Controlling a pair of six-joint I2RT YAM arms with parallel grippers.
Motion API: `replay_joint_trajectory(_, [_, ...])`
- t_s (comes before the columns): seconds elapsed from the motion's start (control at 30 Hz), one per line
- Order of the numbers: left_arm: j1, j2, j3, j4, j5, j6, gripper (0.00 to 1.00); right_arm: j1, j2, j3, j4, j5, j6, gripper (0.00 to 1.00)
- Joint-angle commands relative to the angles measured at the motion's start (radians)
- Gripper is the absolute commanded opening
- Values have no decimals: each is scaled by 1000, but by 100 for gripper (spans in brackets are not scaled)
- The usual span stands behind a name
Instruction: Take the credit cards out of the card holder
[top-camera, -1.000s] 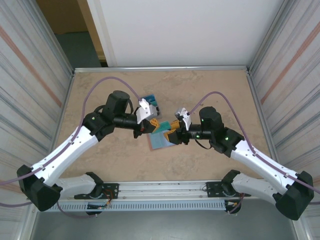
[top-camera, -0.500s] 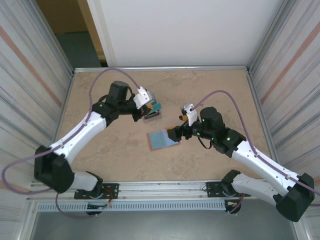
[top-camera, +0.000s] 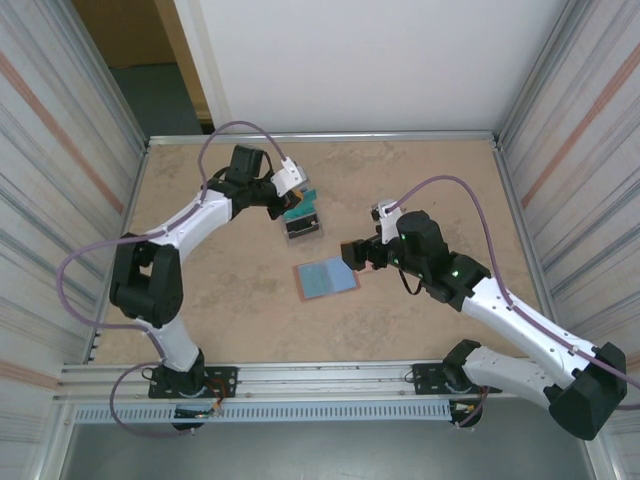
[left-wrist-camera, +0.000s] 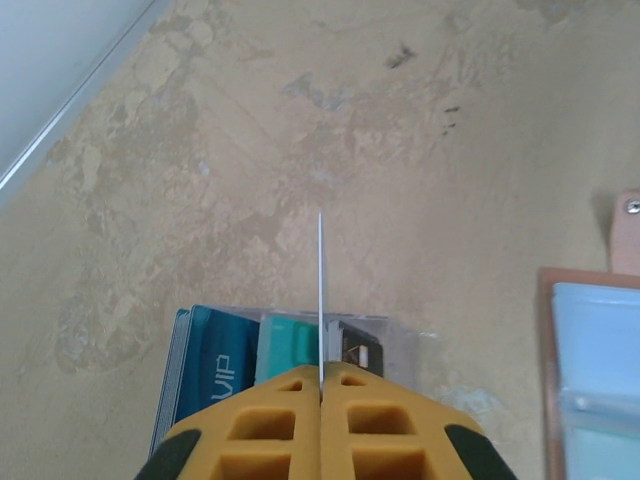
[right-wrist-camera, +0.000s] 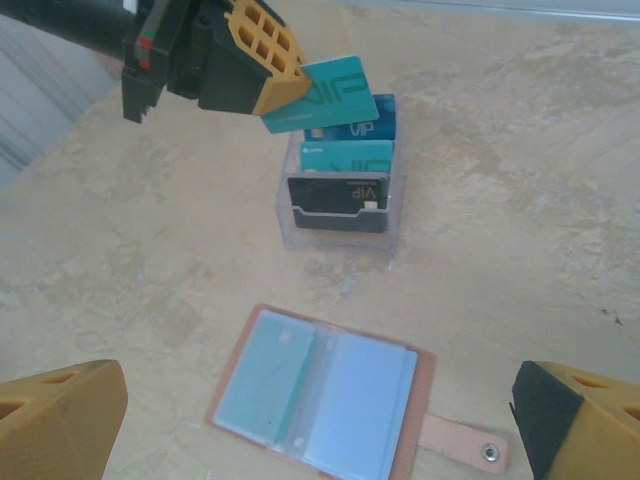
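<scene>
The salmon card holder (top-camera: 326, 277) lies open flat on the bench (top-camera: 200, 300), its blue lining facing up, its tab (right-wrist-camera: 462, 445) on the right, and a pale card (right-wrist-camera: 275, 372) showing in one pocket. Just past the holder's tab end, on its far right side, the right jaws stand spread wide with nothing between them. Beyond the holder stands a clear box (right-wrist-camera: 340, 228) of upright cards (right-wrist-camera: 345, 160), and farther still, over that box, the left jaws are clenched on a teal card (right-wrist-camera: 325, 92).
</scene>
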Motion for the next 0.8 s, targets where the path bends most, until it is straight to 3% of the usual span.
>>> replay_joint_trajectory(0.0, [6, 37, 42, 6, 21, 42, 0, -11, 22, 26, -15, 28, 28, 99])
replay_joint_trajectory(0.33, [13, 129, 85, -9, -20, 59, 0, -13, 54, 26, -1, 16, 36, 99])
replay_joint_trajectory(0.77, [44, 194, 116, -45, 18, 66, 0, -24, 61, 26, 1, 18, 39, 99])
